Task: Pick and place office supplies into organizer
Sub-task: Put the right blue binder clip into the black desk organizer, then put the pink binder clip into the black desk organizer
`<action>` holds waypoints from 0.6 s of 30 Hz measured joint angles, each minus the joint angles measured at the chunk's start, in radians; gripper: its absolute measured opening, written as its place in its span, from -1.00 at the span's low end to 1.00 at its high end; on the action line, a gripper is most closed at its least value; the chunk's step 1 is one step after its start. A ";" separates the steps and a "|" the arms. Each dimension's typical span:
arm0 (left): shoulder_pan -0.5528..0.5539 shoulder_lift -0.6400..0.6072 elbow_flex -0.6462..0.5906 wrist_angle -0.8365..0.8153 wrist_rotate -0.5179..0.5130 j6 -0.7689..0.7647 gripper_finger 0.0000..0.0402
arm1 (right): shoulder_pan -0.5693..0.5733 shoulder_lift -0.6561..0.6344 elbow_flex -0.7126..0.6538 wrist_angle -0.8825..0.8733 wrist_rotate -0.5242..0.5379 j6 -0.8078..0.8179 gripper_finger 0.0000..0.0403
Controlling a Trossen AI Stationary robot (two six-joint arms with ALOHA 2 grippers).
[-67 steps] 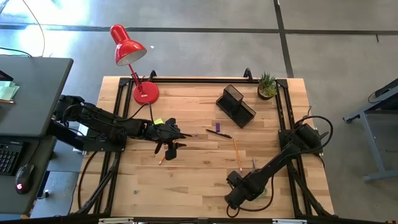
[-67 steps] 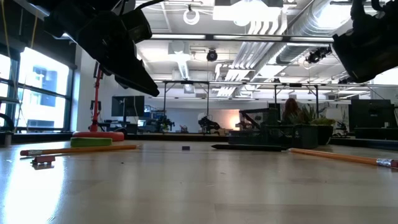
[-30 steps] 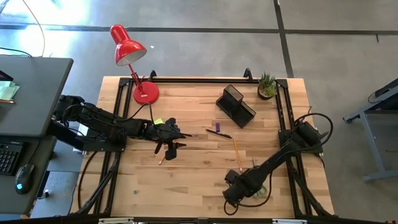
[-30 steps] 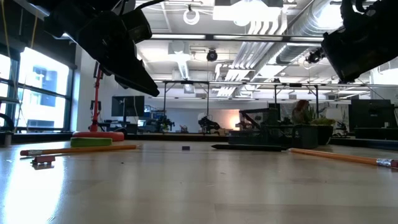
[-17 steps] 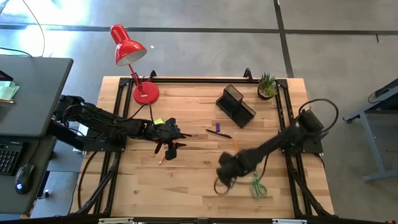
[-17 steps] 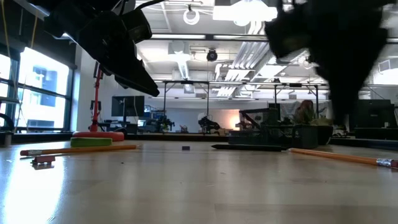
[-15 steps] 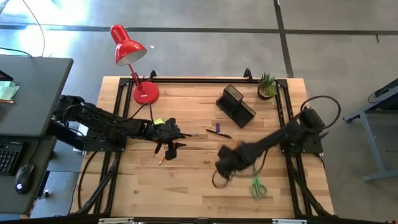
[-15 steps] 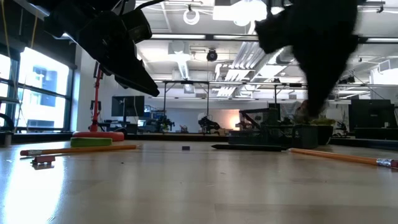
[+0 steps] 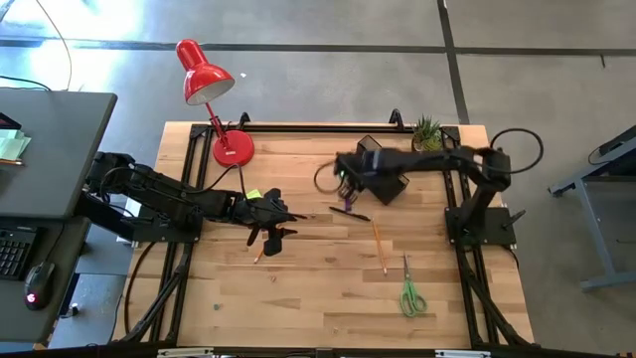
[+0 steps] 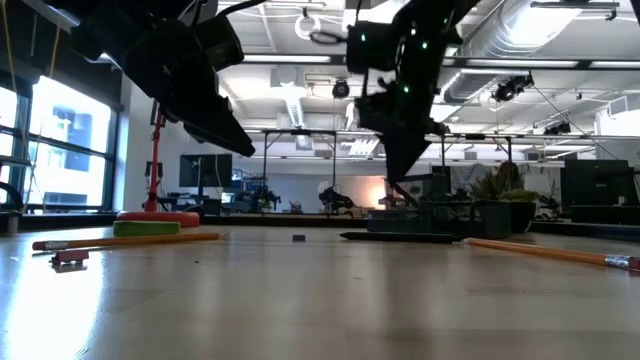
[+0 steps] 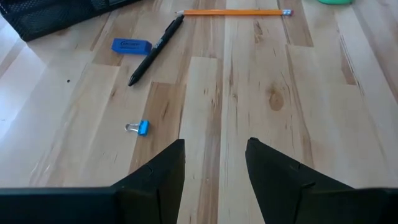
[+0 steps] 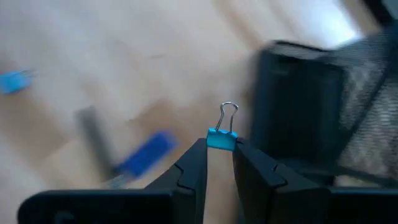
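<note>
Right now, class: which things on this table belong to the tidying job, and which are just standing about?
Job: organizer; binder clip held in the right pincer; second binder clip; pen; pencil; scissors; sticky notes; blue eraser.
Standing about: red lamp; potted plant.

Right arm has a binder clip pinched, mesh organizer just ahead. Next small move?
Probably carry it a little farther, over an open compartment, then release. The right gripper is shut on the blue binder clip, and the organizer sits just beyond it; in the high view the gripper is at the organizer's edge, not clearly over it.
</note>
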 joint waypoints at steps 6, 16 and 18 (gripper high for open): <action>0.000 0.000 0.000 -0.003 -0.002 0.018 -0.22 | -0.123 0.000 -0.002 -0.034 -0.072 -0.043 -0.66; 0.000 0.000 0.000 -0.002 -0.006 0.019 -0.22 | -0.136 0.000 -0.002 -0.012 -0.043 -0.048 -0.40; 0.000 0.000 0.000 -0.002 -0.007 0.019 -0.22 | -0.129 0.000 -0.002 -0.011 -0.041 -0.040 -0.31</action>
